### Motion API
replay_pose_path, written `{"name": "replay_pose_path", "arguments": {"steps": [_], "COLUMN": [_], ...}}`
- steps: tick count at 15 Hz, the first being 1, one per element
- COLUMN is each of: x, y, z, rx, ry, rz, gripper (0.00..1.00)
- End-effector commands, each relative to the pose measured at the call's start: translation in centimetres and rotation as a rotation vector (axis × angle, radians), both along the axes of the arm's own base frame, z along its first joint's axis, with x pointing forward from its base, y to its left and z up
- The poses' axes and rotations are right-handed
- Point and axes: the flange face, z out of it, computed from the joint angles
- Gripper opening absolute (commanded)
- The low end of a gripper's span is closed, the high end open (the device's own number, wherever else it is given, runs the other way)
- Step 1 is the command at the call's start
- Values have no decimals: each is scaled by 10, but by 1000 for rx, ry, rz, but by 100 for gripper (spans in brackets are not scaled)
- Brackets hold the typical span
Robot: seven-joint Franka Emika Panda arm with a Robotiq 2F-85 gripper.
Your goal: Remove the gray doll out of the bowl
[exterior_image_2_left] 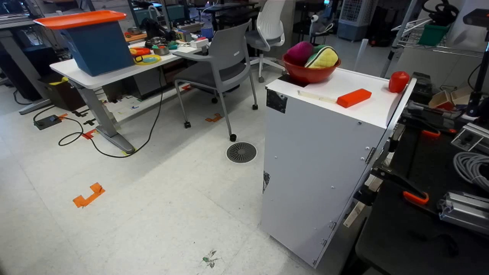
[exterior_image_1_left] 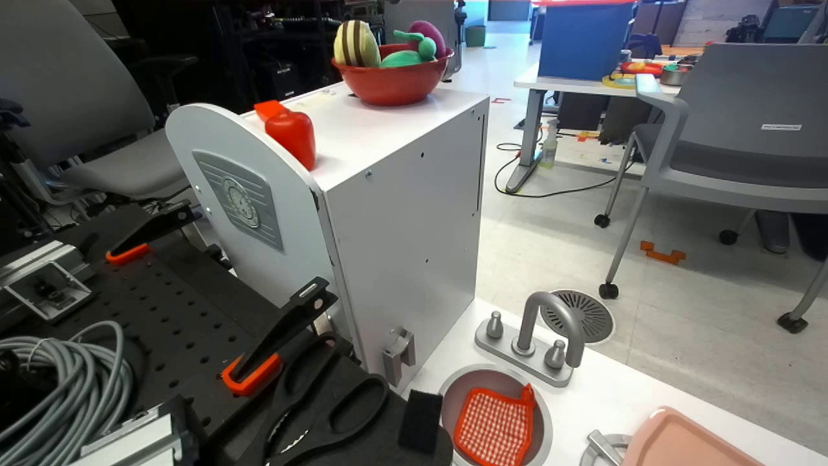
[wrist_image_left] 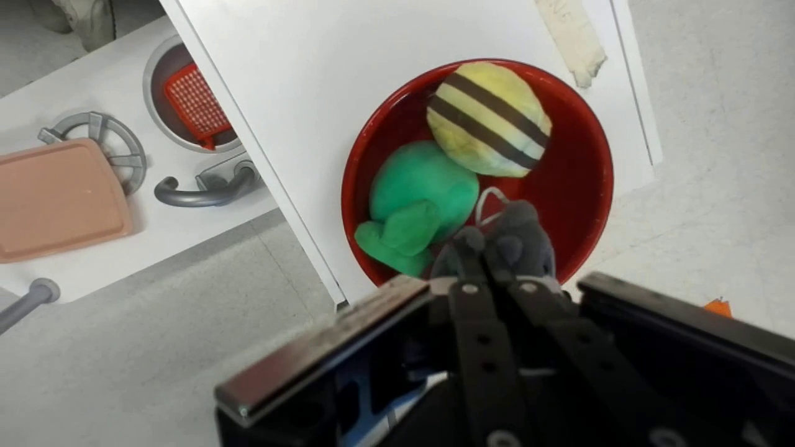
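Note:
The gray doll point(wrist_image_left: 526, 239) is a small dark-gray soft toy with a thin white loop, at the lower middle of the wrist view. My gripper point(wrist_image_left: 482, 256) has its fingers nearly together, pinched on the doll, with gray fabric bulging on both sides. Behind it is the glossy red bowl point(wrist_image_left: 577, 186), on the white cabinet top. The bowl shows in both exterior views point(exterior_image_1_left: 394, 87) point(exterior_image_2_left: 310, 76); neither shows the gripper or doll. In the bowl are a yellow-and-brown striped toy point(wrist_image_left: 490, 121) and a green toy point(wrist_image_left: 428, 180). A purple toy point(exterior_image_1_left: 428, 37) is hidden in the wrist view.
A red pepper point(exterior_image_1_left: 291, 136) and an orange-red block point(exterior_image_2_left: 354, 98) lie on the cabinet top point(exterior_image_1_left: 362, 136) near its curved end panel point(exterior_image_1_left: 239, 188). Below the cabinet's side stand a toy sink point(exterior_image_1_left: 546, 427) with a red checked cloth and a gray faucet point(exterior_image_1_left: 550, 317).

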Motion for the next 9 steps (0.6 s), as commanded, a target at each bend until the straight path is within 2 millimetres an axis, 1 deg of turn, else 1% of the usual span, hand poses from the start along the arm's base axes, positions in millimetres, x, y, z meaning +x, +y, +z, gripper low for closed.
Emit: {"name": "replay_pose_path", "arguments": {"steps": [1, 2, 3, 4, 5, 7, 9], "x": [-25, -31, -36, -41, -46, -54, -60], "y": [16, 22, 26, 31, 35, 41, 46], "z": [24, 28, 31, 35, 38, 44, 49], "rx": [-37, -40, -46, -54, -63, -87, -107], "ry": [11, 20, 27, 29, 32, 36, 32], "rz": [31, 60, 79, 110, 129, 153, 168], "gripper": [2, 23, 30, 6, 6, 0, 1]}}
